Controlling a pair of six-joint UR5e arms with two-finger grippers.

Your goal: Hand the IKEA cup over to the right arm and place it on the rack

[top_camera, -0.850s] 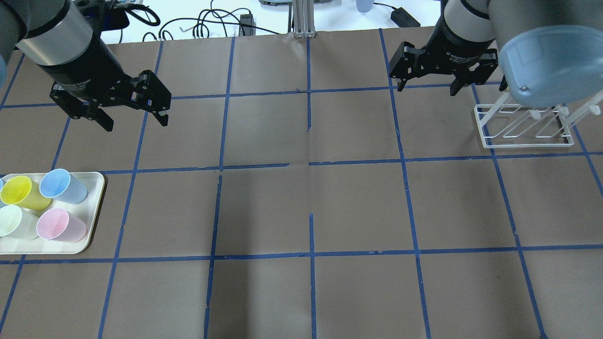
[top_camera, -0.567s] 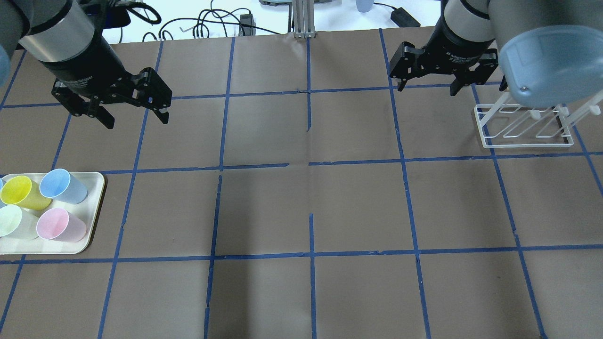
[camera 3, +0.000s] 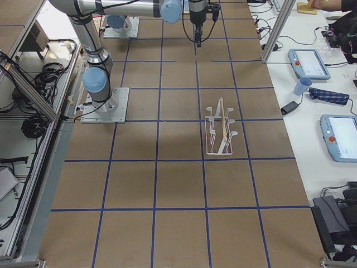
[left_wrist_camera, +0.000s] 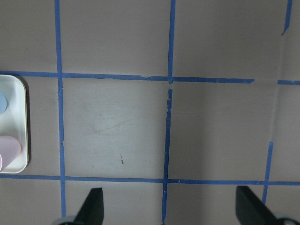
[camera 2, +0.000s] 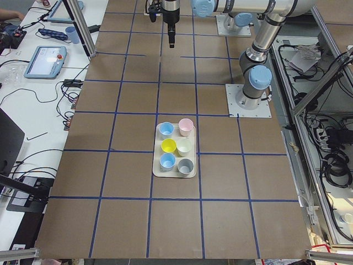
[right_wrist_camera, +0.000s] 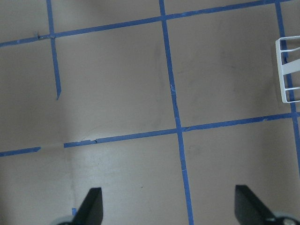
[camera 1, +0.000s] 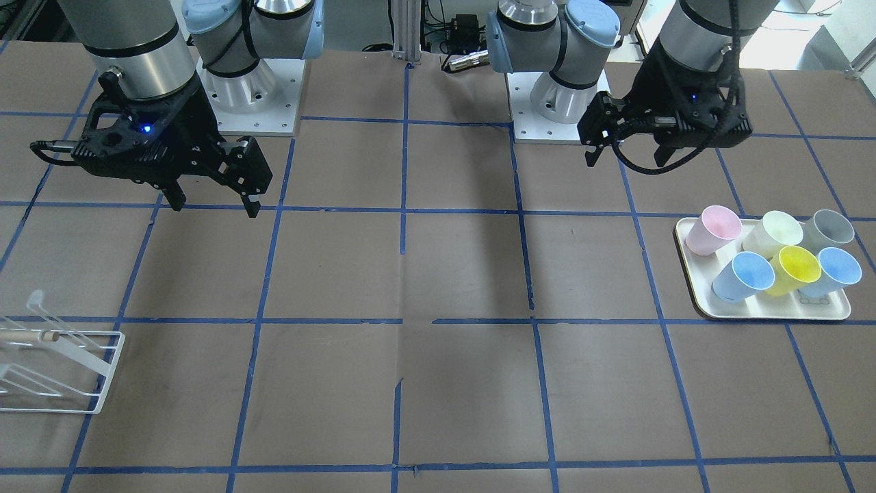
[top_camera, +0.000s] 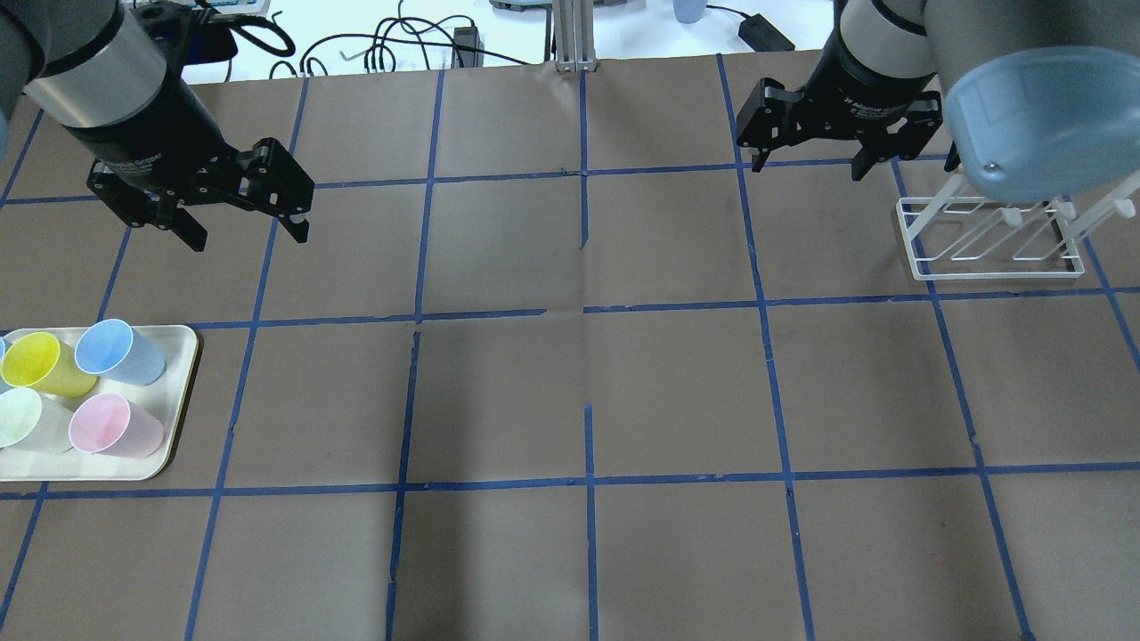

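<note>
Two pale blue cups stand upright on a white tray (top_camera: 178, 392): one at the near corner (top_camera: 116, 350) (camera 1: 742, 276), the other (camera 1: 831, 272) on the far side of the yellow cup (camera 1: 794, 268). My left gripper (top_camera: 249, 236) (camera 1: 624, 162) hovers open and empty above the table, beyond the tray and apart from the cups. My right gripper (top_camera: 808, 169) (camera 1: 215, 207) is open and empty, just left of the white wire rack (top_camera: 993, 236) (camera 1: 55, 370). The rack holds no cup.
Pink (camera 1: 714, 229), pale green (camera 1: 773, 234) and grey (camera 1: 825, 231) cups share the tray. The tray's edge (left_wrist_camera: 14, 122) shows at the left of the left wrist view, and the rack's corner (right_wrist_camera: 288, 70) at the right of the right wrist view. Blue tape lines grid the brown tabletop.
My left gripper has shifted slightly to the left, staying open. The right arm, the cups and the rack have not moved.
</note>
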